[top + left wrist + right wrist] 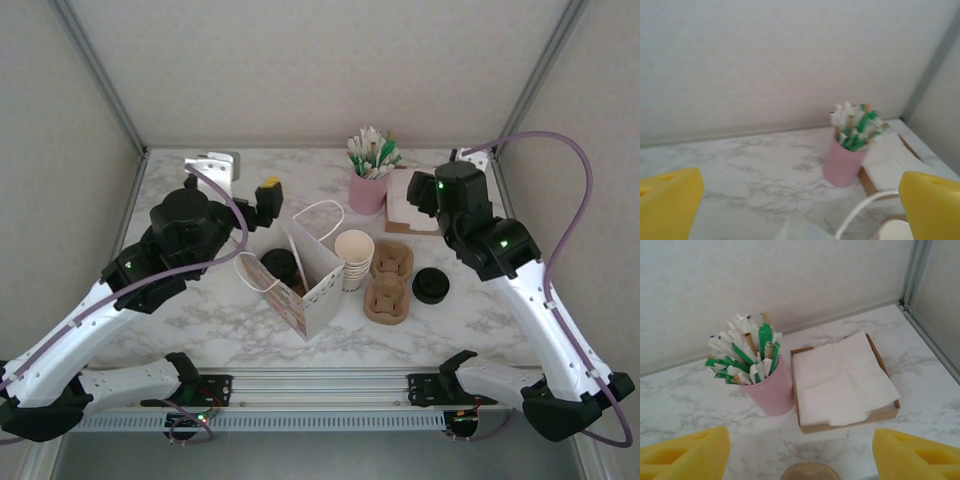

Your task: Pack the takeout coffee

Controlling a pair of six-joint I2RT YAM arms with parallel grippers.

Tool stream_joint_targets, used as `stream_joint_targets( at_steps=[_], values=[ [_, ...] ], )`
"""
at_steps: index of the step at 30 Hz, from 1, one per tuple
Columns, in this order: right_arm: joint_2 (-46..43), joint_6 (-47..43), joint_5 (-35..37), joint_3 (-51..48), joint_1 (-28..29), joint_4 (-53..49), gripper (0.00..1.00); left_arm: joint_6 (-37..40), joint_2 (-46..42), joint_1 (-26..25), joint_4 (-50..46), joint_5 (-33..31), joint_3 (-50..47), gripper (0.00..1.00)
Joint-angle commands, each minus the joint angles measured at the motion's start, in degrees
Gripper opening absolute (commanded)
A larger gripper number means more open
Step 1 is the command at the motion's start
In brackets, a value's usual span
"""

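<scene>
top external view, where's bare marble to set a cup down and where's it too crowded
Bare marble runs along the back edge, left of the pink cup and behind the paper bag. Another open patch is front right, in front of the cup carrier and black lid. The centre is crowded: bag, cup stack, carrier and lid sit close together.

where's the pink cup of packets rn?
Top view: the pink cup of green-and-white packets stands toward the back, right of centre, just left of the brown cardboard tray of white napkins.
</scene>
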Motion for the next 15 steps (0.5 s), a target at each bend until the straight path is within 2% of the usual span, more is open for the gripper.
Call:
stream_joint_targets(
  at_steps=[1,5,7,9,12,15],
  values=[
    [1.6,2.4,-4.2,0.1,-3.8,-1.4,0.76,-10.0,0.0,5.1,-8.7,-2.5,2.8,1.00],
    [4.4,3.3,-8.3,0.0,-8.7,-1.8,0.76,-19.8,3.8,14.9,-20.6,4.5,7.9,1.00],
    [5.9,4.2,-10.3,0.0,-11.4,-2.1,0.76,-21.5,5.5,18.7,-25.2,6.7,10.2,1.00],
    [7.1,5.4,-12.4,-0.3,-14.2,-1.9,0.76,-21.6,5.8,21.4,-25.3,9.9,9.8,1.00],
    [9.1,7.2,-15.5,-1.2,-17.7,-0.5,0.76,-24.3,4.4,24.8,-23.9,8.9,7.3,1.00],
    [11.8,9.1,-17.9,-1.0,-20.8,-0.4,0.75,-26.9,4.9,30.5,-26.0,13.4,7.0,1.00]
  ],
)
